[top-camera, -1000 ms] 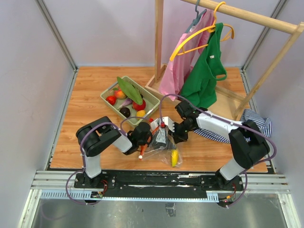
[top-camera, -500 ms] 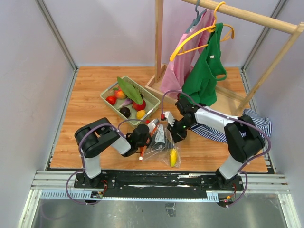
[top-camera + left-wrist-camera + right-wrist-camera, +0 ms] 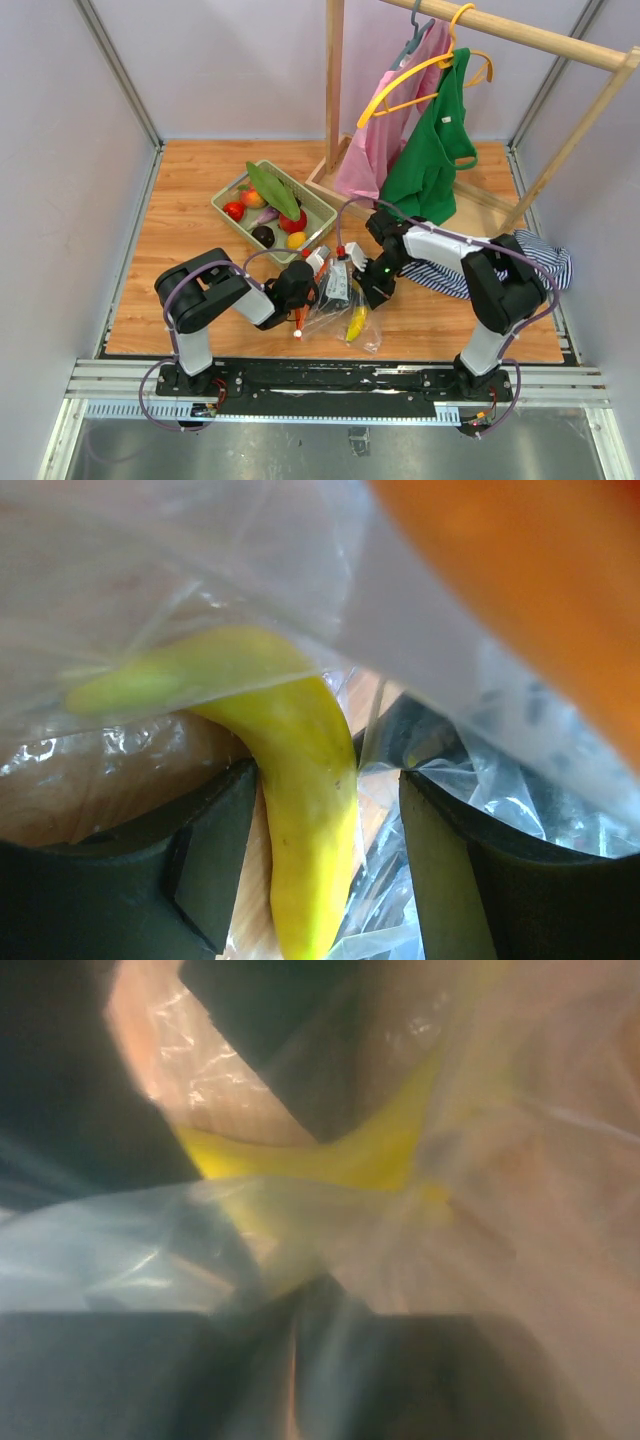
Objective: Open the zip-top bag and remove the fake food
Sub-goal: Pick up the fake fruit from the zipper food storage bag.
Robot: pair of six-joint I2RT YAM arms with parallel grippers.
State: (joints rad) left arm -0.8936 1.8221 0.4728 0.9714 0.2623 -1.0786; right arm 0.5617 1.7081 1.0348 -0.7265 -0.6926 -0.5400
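While the right gripper (image 3: 372,281) pinched the zip-top bag (image 3: 338,306) and the left gripper (image 3: 322,825) stood spread around the banana (image 3: 296,735), extraction was incomplete; other fake food (image 3: 291,222) occupied the basket (image 3: 224,211).

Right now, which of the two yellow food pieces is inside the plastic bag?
The long curved banana. It lies inside the zip-top bag near the arms, while the small round yellow piece sits in the green basket.

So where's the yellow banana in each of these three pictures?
Top external: banana low centre of the picture.
Left wrist: centre, curving down between the dark fingers.
Right wrist: blurred yellow band across the middle.
Shared landmark: the clear zip-top bag around it.
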